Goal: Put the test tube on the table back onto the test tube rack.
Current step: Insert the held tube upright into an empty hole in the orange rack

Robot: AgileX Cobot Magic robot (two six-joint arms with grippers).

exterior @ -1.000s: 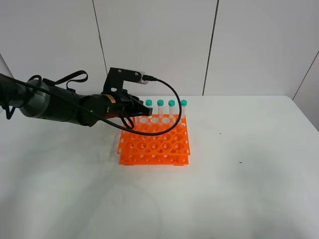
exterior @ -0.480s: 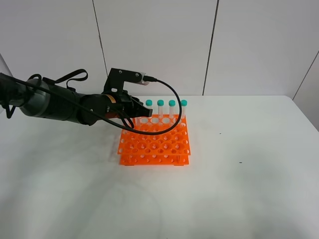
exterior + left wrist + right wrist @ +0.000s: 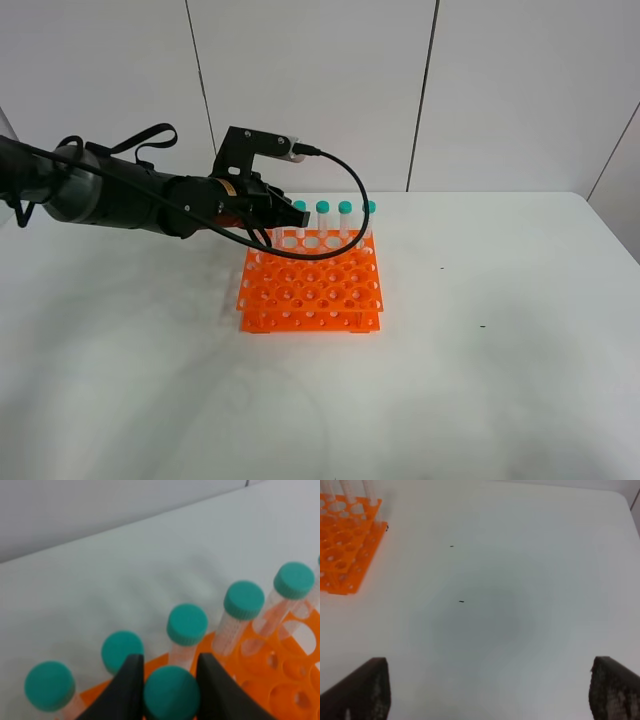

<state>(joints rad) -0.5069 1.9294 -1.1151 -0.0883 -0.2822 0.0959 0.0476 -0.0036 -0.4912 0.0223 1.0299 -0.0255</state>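
the test tube (image 3: 171, 695) is gripped by its teal cap between the closed fingers (image 3: 129, 687) of the left gripper (image 3: 169, 677), at the far left corner of the test tube rack (image 3: 310, 292), just beside a row of other capped tubes (image 3: 334, 210); the right gripper (image 3: 490, 680) is spread wide over the table (image 3: 470, 380), with nothing held; the table is white and matt; pale wall panels (image 3: 310, 90) are seen behind; the gripped cap is shown only in the left wrist view; the whole rack is shown only from high up; the right gripper is shown only in its own wrist view
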